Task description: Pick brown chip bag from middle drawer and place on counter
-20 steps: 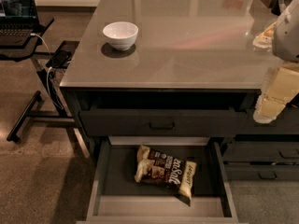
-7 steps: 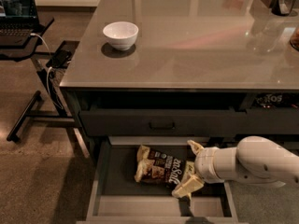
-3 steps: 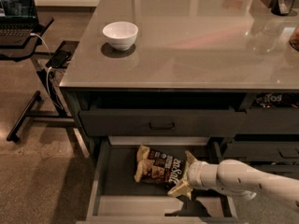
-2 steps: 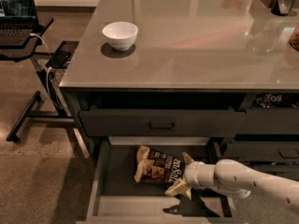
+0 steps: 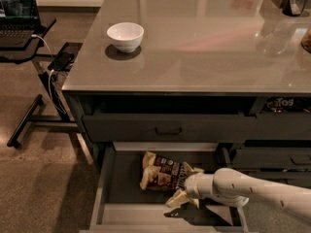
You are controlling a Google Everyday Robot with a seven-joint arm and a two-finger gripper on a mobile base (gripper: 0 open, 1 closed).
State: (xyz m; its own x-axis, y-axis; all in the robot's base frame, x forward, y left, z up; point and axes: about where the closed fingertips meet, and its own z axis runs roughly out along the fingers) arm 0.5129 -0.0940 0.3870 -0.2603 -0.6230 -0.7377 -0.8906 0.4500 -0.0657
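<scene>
The brown chip bag (image 5: 161, 173) lies flat on the bottom of the open middle drawer (image 5: 108, 178), below the counter (image 5: 204, 38). My gripper (image 5: 184, 185) is down inside the drawer at the bag's right end, on a white arm that reaches in from the lower right. It is open, with one cream finger (image 5: 176, 199) in front of the bag's end and the other behind it. The bag's right end is partly hidden by the gripper.
A white bowl (image 5: 125, 36) stands on the counter's left part. A closed drawer with a slim bar handle (image 5: 168, 130) sits above the open one. More drawers are at the right (image 5: 272, 157). A laptop stand (image 5: 29, 38) with cables is at the left.
My gripper has come down from beside the counter into the drawer and has shifted a little left and lower onto the bag's right end. The bag still lies in place.
</scene>
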